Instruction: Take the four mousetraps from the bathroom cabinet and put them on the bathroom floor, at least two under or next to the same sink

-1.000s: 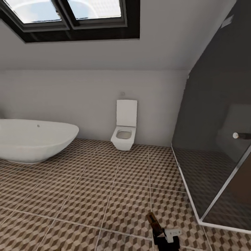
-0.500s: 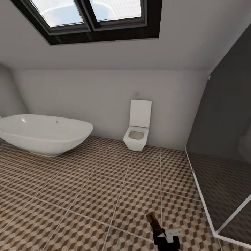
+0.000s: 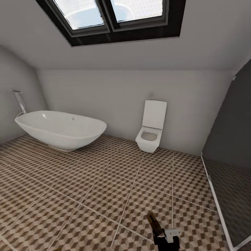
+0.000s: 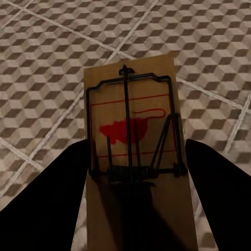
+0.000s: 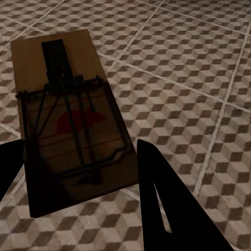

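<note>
A mousetrap (image 4: 133, 157), a flat brown wooden board with dark wire parts and a red mouse print, sits between the two dark fingers (image 4: 44, 204) of the left gripper (image 4: 133, 209), which is clamped on its sides, above the bathroom floor (image 4: 47, 68) of cube-patterned tiles. A second mousetrap (image 5: 68, 123) lies between the fingers (image 5: 167, 209) of the right gripper (image 5: 78, 178), gripped the same way over the same tiling. In the head view, the right gripper (image 3: 166, 238) shows low in the picture with the trap's brown edge ahead of it. Well beyond it stand a white bathtub (image 3: 61, 129), whose inside can partly be seen, and a white toilet (image 3: 150, 132) with its lid up. A skylight (image 3: 113, 15) is overhead.
</note>
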Available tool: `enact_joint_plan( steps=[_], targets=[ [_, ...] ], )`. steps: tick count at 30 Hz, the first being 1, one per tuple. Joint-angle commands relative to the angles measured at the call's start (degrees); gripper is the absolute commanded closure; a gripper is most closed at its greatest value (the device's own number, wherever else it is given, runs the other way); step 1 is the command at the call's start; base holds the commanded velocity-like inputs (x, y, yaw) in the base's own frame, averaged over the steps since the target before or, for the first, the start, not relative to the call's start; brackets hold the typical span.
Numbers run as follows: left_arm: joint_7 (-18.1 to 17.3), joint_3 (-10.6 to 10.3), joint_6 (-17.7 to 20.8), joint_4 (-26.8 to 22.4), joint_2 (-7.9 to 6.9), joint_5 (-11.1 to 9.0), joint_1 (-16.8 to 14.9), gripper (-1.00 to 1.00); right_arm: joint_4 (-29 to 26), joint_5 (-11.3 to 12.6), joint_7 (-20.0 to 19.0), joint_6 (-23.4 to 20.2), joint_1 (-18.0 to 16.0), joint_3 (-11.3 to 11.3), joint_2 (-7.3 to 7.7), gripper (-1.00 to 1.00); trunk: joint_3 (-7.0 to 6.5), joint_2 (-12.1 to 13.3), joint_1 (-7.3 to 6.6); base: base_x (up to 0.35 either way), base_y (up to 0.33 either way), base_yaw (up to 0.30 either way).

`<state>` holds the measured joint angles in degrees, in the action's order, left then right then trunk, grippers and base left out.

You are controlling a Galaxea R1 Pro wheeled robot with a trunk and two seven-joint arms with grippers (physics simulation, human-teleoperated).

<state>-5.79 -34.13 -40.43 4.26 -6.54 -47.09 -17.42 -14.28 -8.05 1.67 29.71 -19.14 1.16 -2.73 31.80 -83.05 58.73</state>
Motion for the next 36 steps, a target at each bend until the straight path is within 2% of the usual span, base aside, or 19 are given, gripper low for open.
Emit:
enact_joint_plan(
  steps=[1,36],
  targets=[
    [-0.63,-0.23,-0.18,0.22,0.04,-0.64,-0.08,1.0,0.03,-0.21,-0.18,0.17,-0.02,0.16,0.0,1.0,0.05,-0.03,0.0,0.0,0.0,0.258],
    [-0.63,-0.23,-0.17,0.22,0.04,-0.64,-0.08,1.0,0.04,-0.21,-0.18,0.17,-0.02,0.16,0.0,1.0,0.05,-0.03,0.0,0.0,0.0,0.258]
  ],
)
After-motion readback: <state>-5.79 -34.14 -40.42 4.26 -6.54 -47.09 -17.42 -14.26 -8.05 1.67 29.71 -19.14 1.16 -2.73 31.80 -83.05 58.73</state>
